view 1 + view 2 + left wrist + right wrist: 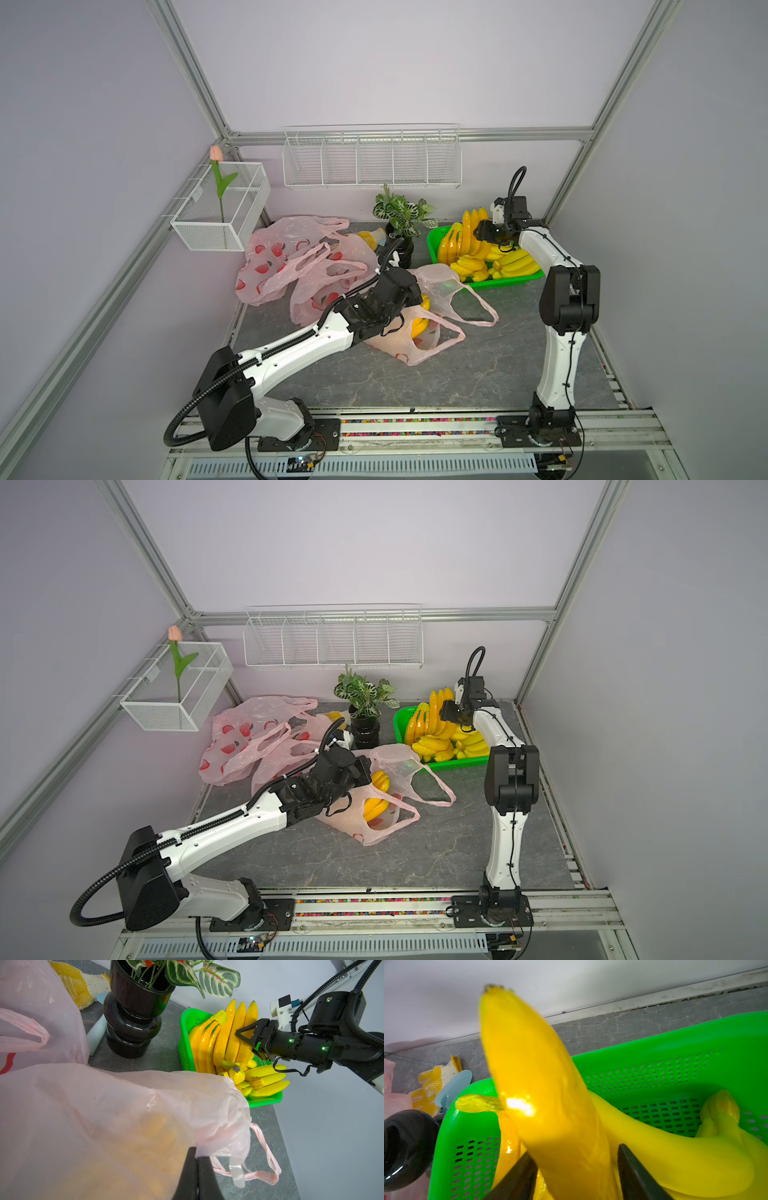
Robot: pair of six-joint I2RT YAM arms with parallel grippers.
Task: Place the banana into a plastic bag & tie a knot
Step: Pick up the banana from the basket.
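Observation:
A pink plastic bag (419, 345) (374, 825) lies at the table's middle, and yellow bananas (419, 326) show through its mouth. My left gripper (197, 1157) is shut on the bag's rim (218, 1142); the film hides most of the bag's inside in that view. At the back right a green basket (434, 245) (187, 1022) holds several banana bunches. My right gripper (478, 232) (574, 1149) is in the basket, its jaws on either side of one upright banana (539, 1084) (233, 1039). One finger (521, 1169) touches it. A narrow gap shows at the other.
A black pot with a leafy plant (401, 237) stands behind the bag, left of the basket. Two more pink bags (282, 257) and a yellow glove (368, 237) lie at the back left. A wire basket with a tulip (220, 208) and a wire shelf (370, 160) hang on the walls.

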